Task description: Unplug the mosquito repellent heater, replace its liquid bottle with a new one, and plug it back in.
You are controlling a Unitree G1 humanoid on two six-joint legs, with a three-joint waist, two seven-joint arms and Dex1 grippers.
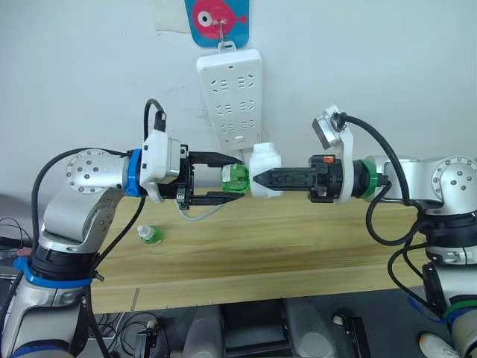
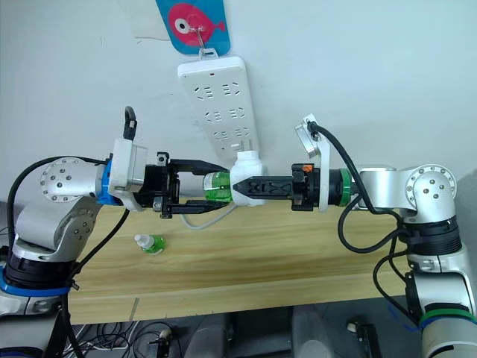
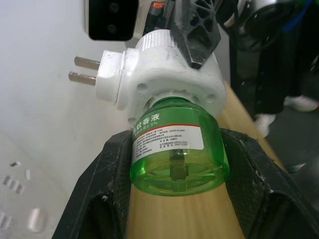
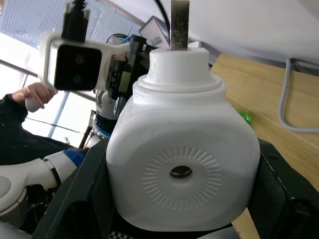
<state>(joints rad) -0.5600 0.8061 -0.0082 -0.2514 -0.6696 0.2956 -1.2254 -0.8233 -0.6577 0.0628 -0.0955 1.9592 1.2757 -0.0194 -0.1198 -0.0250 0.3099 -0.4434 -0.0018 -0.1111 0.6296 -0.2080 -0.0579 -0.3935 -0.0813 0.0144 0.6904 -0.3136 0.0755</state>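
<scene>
Heater [image 1: 264,165] unplugged, clamped in the right pincer [image 1: 259,179] above the bench [image 1: 298,239]. Left pincer [image 1: 237,177] closed around its green bottle [image 3: 174,149], which sits in the heater.

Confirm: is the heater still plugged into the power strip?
No. The mosquito repellent heater is held off the wall by the right gripper, its two plug prongs bare in the air.

Two green bottles [image 1: 237,177] [image 1: 150,235]; one heater [image 1: 264,168]
</scene>
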